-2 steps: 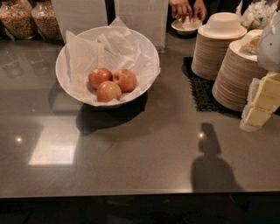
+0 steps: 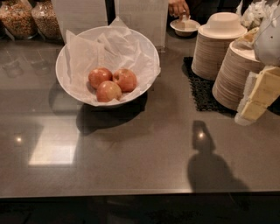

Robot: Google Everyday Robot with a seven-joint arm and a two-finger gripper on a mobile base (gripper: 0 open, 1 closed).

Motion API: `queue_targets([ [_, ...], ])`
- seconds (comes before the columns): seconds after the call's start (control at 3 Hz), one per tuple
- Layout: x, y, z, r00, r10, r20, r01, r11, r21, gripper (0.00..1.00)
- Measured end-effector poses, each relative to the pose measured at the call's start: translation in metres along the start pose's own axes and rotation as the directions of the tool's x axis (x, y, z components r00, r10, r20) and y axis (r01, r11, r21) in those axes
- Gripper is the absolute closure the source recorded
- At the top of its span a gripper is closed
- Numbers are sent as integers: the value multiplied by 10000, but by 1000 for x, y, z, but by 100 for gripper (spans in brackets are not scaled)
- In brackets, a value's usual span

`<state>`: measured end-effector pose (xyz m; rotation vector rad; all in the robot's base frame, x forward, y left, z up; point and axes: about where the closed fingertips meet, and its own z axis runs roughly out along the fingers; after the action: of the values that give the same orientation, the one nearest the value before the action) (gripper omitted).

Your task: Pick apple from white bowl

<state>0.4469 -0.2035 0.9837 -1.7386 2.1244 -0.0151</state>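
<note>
The white bowl (image 2: 61, 81) stands on the dark counter at the back left, lined with crinkled white paper. Three red-pink apples lie close together in it: one at the left (image 2: 99, 77), one at the right (image 2: 125, 79) and one at the front (image 2: 108, 91). My gripper (image 2: 253, 104), with cream-coloured fingers, hangs at the far right edge of the view, in front of the stacked bowls and well to the right of the white bowl. It holds nothing that I can see.
Two tall stacks of beige disposable bowls (image 2: 218, 46) stand on a black mat (image 2: 201, 94) at the right. A small white dish (image 2: 184, 27) with a person's hand (image 2: 178, 8) over it is at the back. Jars of cereal (image 2: 17, 17) stand at the back left.
</note>
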Motion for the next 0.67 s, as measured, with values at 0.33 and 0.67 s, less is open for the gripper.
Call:
queue_targets([
  [0.33,-54,-32,-9,9624,-1527,2246,1501,9883,285,0],
  [0.67,-126,-49,-60,8382,-3499,4183,3156,9368,1511,0],
])
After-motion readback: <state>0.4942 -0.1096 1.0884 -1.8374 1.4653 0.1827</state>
